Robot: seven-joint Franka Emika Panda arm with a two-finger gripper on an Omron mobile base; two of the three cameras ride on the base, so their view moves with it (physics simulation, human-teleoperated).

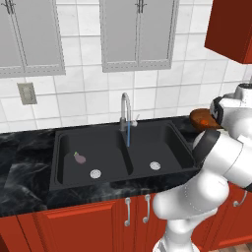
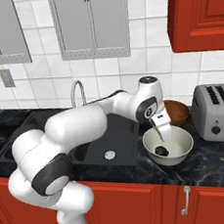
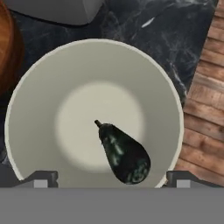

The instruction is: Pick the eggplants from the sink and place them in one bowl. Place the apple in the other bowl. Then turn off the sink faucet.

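Observation:
My gripper (image 2: 161,134) hangs open just above the pale grey-cream bowl (image 2: 183,150) on the counter right of the sink. In the hand view its fingertips (image 3: 41,179) stand wide apart over the bowl (image 3: 48,74). The almost black eggplant (image 3: 124,155) lies loose inside the bowl, also seen as a dark eggplant (image 2: 161,150) from the right base. The pale purple eggplant (image 1: 79,158) lies in the left basin of the black sink (image 1: 64,147). The silver faucet (image 1: 126,110) runs a blue stream into the sink. The reddish-brown bowl (image 2: 177,110) stands behind the pale one. The apple is out of view.
A grey toaster (image 2: 217,112) stands right of the bowls. Round silver drains (image 1: 95,173) (image 1: 155,166) sit in each basin. My white arm reaches across the right end of the sink. Red wall cabinet (image 2: 198,10) hangs above the toaster.

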